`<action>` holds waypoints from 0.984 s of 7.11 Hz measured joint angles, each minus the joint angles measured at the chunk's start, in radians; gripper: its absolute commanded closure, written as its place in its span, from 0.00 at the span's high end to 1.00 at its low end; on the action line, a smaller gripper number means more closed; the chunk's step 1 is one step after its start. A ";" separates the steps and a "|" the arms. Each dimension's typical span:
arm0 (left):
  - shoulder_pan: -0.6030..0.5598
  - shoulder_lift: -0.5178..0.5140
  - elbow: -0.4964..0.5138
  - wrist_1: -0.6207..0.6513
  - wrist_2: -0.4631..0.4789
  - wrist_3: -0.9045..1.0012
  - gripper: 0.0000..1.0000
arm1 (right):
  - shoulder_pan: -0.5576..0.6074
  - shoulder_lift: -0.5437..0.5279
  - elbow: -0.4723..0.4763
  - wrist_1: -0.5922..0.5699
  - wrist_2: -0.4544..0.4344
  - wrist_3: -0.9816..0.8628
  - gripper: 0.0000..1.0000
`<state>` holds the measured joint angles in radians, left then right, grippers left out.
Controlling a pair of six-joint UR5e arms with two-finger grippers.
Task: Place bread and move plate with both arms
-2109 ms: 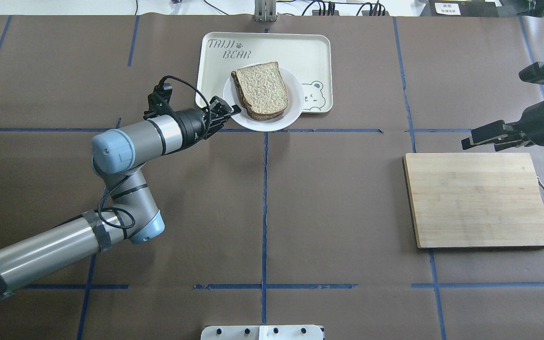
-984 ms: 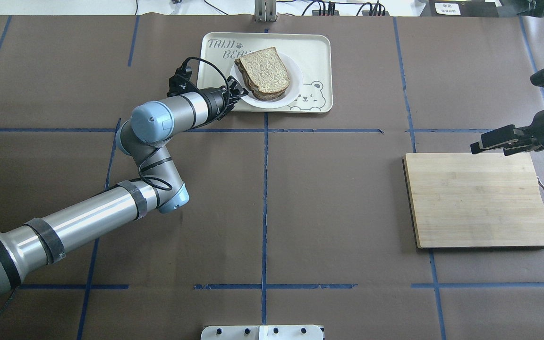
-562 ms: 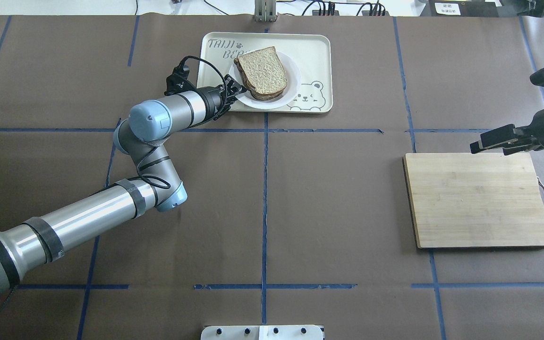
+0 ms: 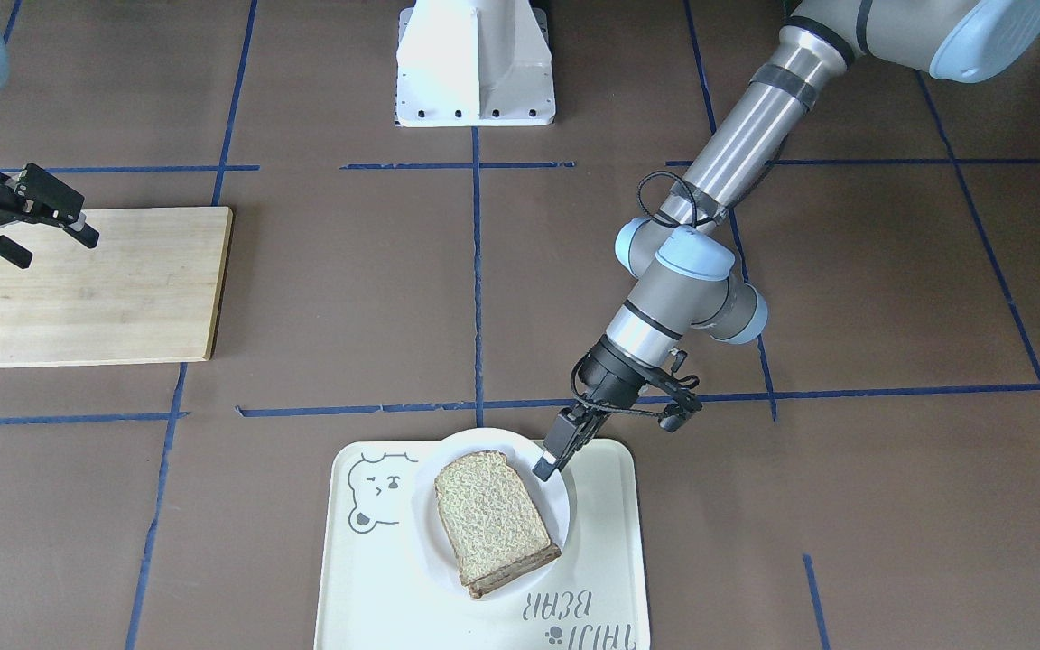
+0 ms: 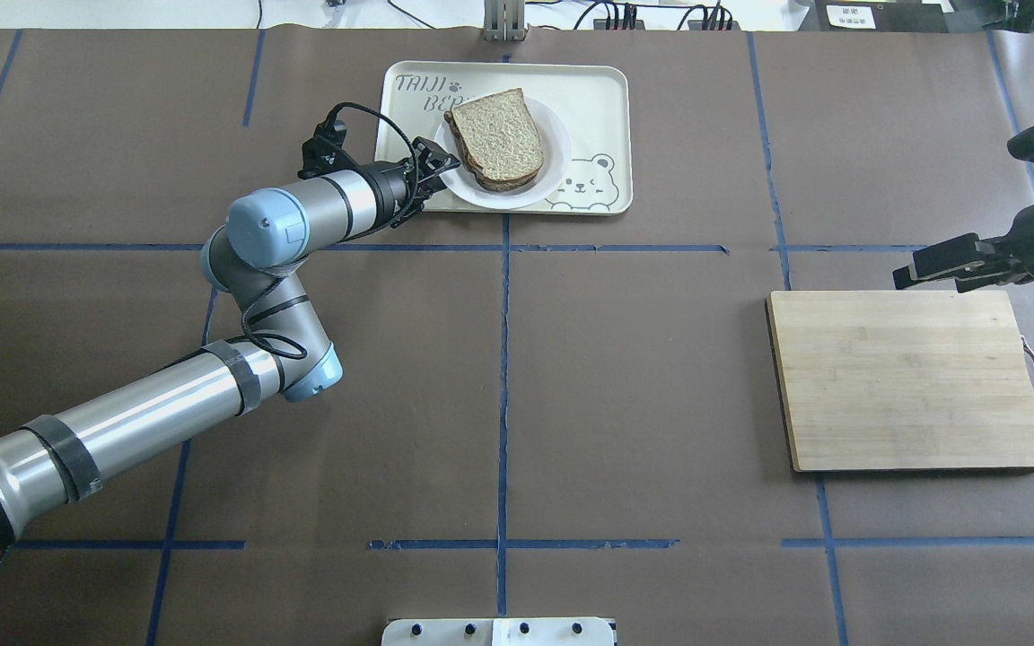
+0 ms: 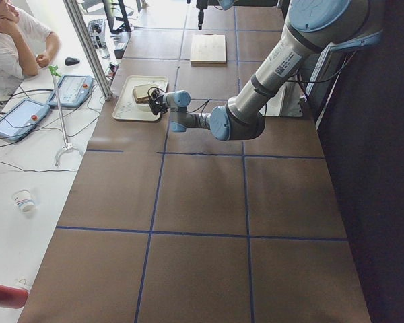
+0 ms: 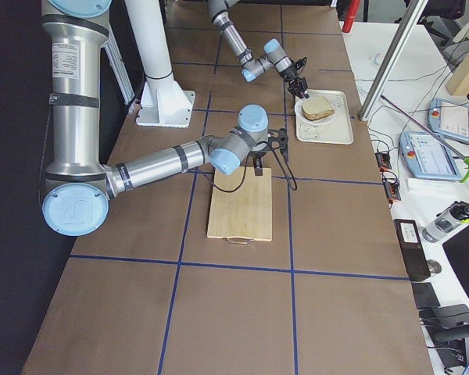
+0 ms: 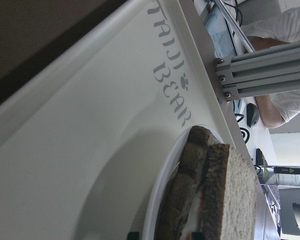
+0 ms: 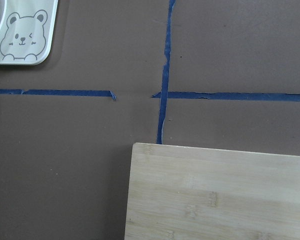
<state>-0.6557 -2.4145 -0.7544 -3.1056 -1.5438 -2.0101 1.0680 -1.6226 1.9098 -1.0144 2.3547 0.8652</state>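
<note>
**Bread on plate, both arms in view.** The bread (image 5: 497,135) lies face up on top of a darker slice on the plate (image 5: 539,184). The plate sits on the cream tray (image 5: 602,99) at the far side of the bench (image 5: 643,377), beside the printed bear and covering part of the lettering. The left tool (image 5: 442,164) meets the plate's rim on the robot's left side. The wrist view shows the rim between its fingertips, and they are opening to release it. The right tool (image 4: 55,251) hovers released, grasping nothing, over an edge of the wooden cutting board (image 5: 912,381), well apart from the tray.
</note>
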 measured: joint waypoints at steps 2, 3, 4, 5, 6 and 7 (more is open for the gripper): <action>-0.049 0.085 -0.105 0.025 -0.090 0.012 0.76 | 0.019 -0.002 -0.002 -0.003 0.001 -0.006 0.99; -0.092 0.140 -0.170 0.042 -0.166 0.057 0.76 | 0.036 -0.003 -0.007 -0.008 0.001 -0.023 0.99; -0.152 0.209 -0.249 0.071 -0.263 0.129 0.76 | 0.057 -0.005 -0.020 -0.016 0.001 -0.060 0.99; -0.238 0.271 -0.317 0.114 -0.378 0.197 0.76 | 0.080 -0.006 -0.031 -0.045 -0.001 -0.113 0.99; -0.353 0.319 -0.365 0.156 -0.509 0.286 0.76 | 0.116 -0.005 -0.037 -0.112 -0.005 -0.207 0.99; -0.445 0.367 -0.385 0.180 -0.599 0.411 0.75 | 0.161 -0.002 -0.039 -0.200 -0.009 -0.323 0.99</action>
<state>-1.1006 -2.0473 -1.1393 -2.9260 -2.1426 -1.5988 1.2285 -1.6245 1.8710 -1.2139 2.3461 0.5423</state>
